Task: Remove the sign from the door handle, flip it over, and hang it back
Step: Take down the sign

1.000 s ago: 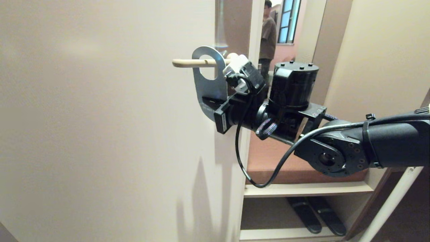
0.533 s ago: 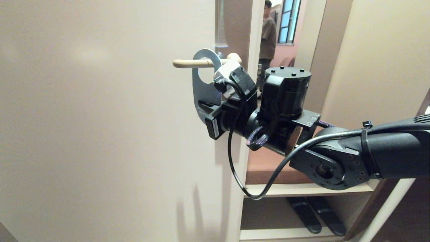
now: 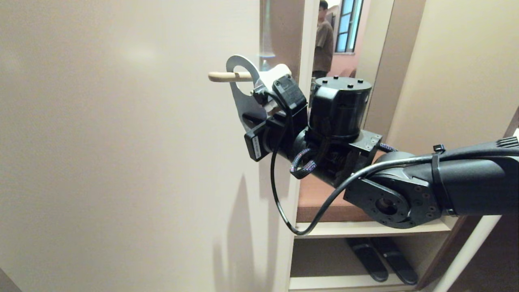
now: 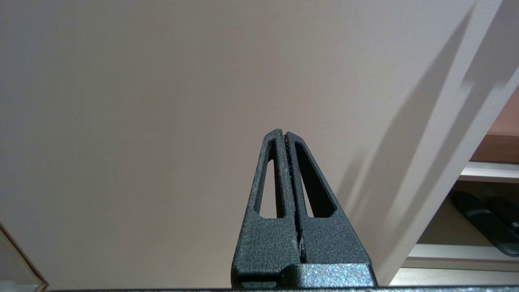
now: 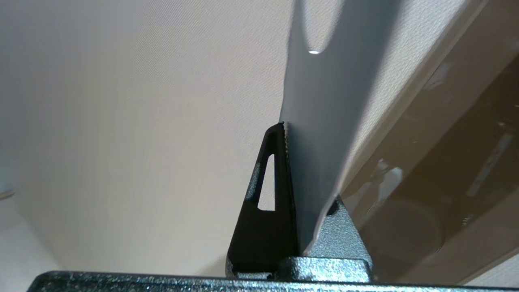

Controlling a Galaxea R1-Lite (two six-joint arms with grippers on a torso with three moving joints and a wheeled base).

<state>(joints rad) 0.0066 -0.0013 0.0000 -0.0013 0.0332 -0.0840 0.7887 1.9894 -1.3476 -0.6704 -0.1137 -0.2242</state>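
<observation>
The right gripper has its fingers clamped on the lower part of the sign, whose oval hole is threaded over the door handle, the card tilting with its top toward the handle's free tip; the right wrist view shows the card edge-on between the fingers, pinched deep at its lower end. The main risk, as I judge it, is that even in such a deep grip the card could pivot or slip out if the rim of the hole drags along the lever, and it would then drop to the floor below the handle. A second risk is bending the thin card if the pull runs at an angle to the lever instead of along it toward the tip. The door lies right behind the handle, so a swing of the card can scrape it. The wrist's black cable loops below the handle and could snag. Beyond the door edge a person stands well away, and a shelf with dark slippers sits low beside the door. The left gripper, fingers closed on nothing, is parked facing the door, far below the handle
</observation>
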